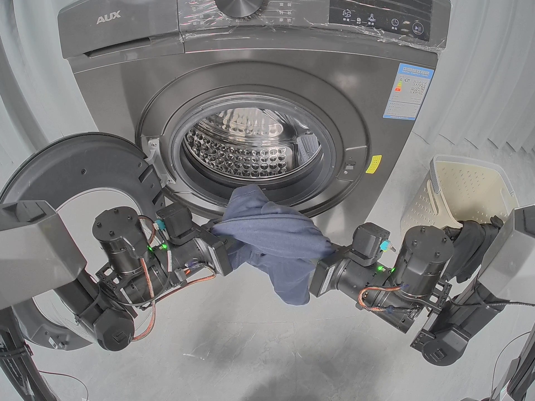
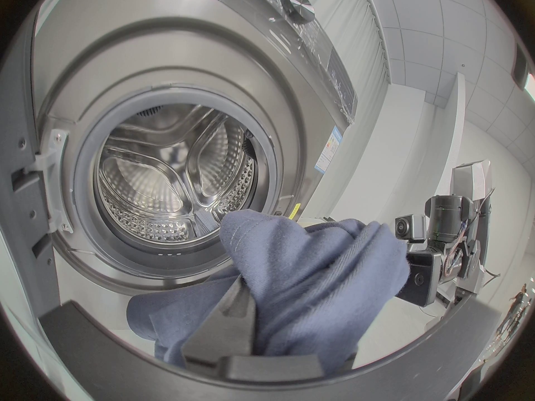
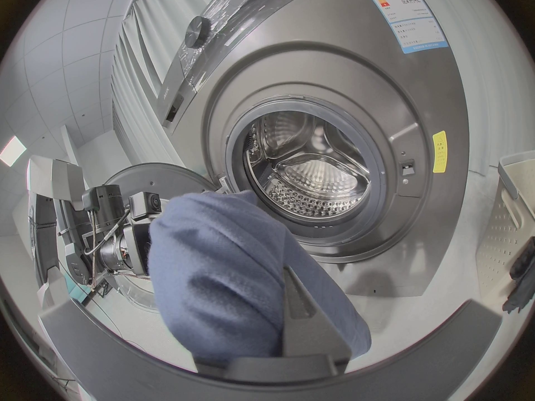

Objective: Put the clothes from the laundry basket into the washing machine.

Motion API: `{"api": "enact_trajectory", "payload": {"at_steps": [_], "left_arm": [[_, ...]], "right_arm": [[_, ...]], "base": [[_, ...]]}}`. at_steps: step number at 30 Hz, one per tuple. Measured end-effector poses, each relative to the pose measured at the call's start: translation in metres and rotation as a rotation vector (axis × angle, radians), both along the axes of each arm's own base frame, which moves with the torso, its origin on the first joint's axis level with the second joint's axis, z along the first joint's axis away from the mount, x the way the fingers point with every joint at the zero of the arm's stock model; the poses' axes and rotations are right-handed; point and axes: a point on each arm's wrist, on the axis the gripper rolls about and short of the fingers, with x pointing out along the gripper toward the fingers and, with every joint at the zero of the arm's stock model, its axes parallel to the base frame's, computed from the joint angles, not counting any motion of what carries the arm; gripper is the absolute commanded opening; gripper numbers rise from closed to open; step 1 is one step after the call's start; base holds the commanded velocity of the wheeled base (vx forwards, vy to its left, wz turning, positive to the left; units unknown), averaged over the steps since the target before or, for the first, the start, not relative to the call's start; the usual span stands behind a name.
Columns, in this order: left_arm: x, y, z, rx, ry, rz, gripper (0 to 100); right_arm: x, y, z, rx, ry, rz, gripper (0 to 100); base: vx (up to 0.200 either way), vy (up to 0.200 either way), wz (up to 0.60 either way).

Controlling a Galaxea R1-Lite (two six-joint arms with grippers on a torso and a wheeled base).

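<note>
Clamped in the left gripper is one end of a navy blue fabric garment; a grey finger presses against a fold of it. The right gripper is clenched on the other end in the same way. The garment hangs between them just in front of the round opening of the grey front-loading washing machine. Its top edge overlaps the lower lip of the opening, and it is not yet inside the perforated steel drum.

To do this step well, I judge that both grippers should rise together until the cloth is above the grey door seal. They should then push forward as a pair and let go only well inside the drum, so that no fold drapes back over the lip. The left arm is near the round open door and should keep off it.

From the head view comes the loose lobe of cloth sagging below the grippers, the part most likely to catch. It also takes in the cream perforated plastic laundry basket well to the right, with a black piece of clothing over its rim. Both wrist views look straight into the drum, where no clothes appear. They also bring up each finger against the cloth, which the head view hides under the fabric.
</note>
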Motion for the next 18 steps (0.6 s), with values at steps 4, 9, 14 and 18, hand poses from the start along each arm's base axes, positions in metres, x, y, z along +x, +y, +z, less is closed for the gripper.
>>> {"api": "enact_trajectory", "payload": {"at_steps": [4,9,14,18], "left_arm": [[-0.008,0.003,0.003,0.0,0.002,-0.002,0],[-0.015,0.004,0.008,-0.006,-0.003,-0.008,0],[-0.022,0.008,0.019,-0.036,-0.016,-0.012,0],[-0.032,0.014,0.032,-0.066,-0.04,-0.018,0]], "right_arm": [[-0.005,0.009,0.005,0.024,-0.026,0.035,100],[-0.011,0.01,0.003,0.011,-0.016,0.052,100],[-0.027,-0.004,-0.011,-0.067,0.029,0.09,100],[-0.051,-0.022,-0.026,-0.163,0.091,0.14,100]], "base": [[0.0,0.0,0.0],[0.0,0.0,0.0],[0.0,0.0,0.0],[0.0,0.0,0.0]]}}
